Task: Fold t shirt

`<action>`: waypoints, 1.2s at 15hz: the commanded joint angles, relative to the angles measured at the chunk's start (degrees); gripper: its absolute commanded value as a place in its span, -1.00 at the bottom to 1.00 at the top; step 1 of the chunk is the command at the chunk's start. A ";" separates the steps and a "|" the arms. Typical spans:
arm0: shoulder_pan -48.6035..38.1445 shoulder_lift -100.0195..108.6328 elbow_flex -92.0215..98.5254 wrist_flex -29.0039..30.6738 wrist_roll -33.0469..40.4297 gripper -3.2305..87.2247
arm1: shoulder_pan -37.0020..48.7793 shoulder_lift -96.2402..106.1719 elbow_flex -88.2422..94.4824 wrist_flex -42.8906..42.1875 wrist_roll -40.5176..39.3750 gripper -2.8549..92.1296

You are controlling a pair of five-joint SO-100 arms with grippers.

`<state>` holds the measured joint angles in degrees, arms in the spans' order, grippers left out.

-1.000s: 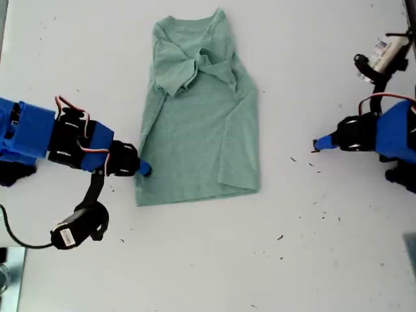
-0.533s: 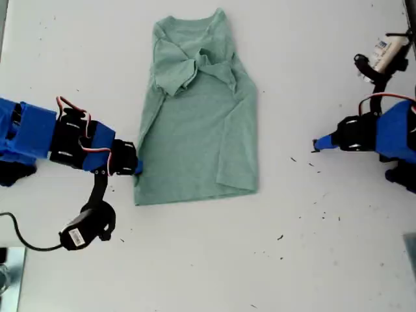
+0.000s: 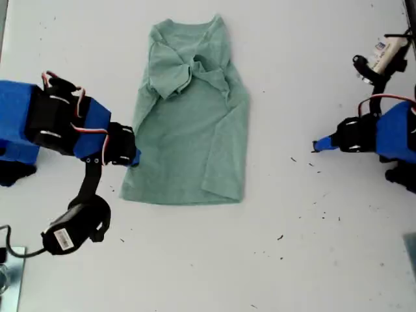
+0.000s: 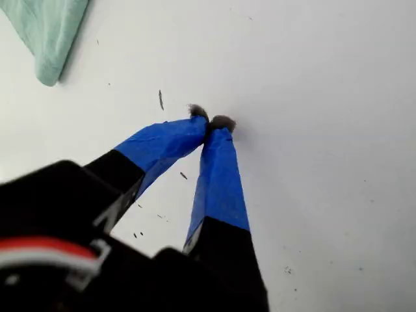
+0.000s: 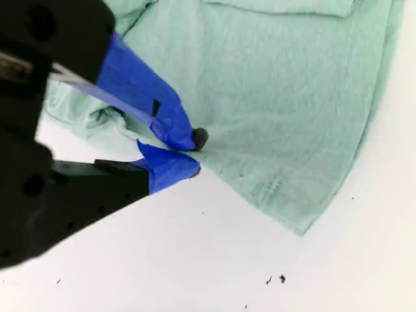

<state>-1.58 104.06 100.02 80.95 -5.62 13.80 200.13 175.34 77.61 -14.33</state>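
The pale green t shirt (image 3: 188, 130) lies flat on the white table, collar toward the top of the exterior view, both sleeves folded in over the chest. My second gripper (image 3: 133, 158) reaches in from the exterior view's left and is shut on the t shirt (image 5: 286, 97) at its side edge near the hem, blue fingertips (image 5: 188, 170) pinching the cloth. My first gripper (image 3: 316, 146) rests at the exterior view's right, apart from the shirt. Its blue jaws are shut on nothing (image 4: 213, 121) over bare table, with only a corner of the t shirt (image 4: 49, 32) showing far off.
A wrist camera on its cable (image 3: 71, 229) hangs below the second arm. Another camera module (image 3: 383, 55) sits above the first arm. Dark specks (image 3: 281, 238) dot the white table (image 3: 214, 260). A metallic object (image 3: 8, 276) shows at the exterior view's lower left corner.
My second gripper has drawn back toward the exterior view's left and slightly up, dragging the shirt's lower side edge with it; the whole shirt has shifted that way. The first arm has stayed still.
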 commanded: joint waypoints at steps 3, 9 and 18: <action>-1.49 -6.77 -19.25 1.41 1.85 -0.93 | -1.58 0.62 2.37 -0.53 0.88 -0.90; -8.17 -30.94 -23.91 -17.75 10.02 -0.67 | -3.69 0.62 2.37 -0.53 2.02 -0.90; -0.53 -10.72 -37.88 9.76 8.88 -0.56 | -5.36 0.53 2.37 -0.44 3.87 -0.90</action>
<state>-3.69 73.74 57.22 89.74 4.83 8.44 200.13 175.34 77.52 -10.99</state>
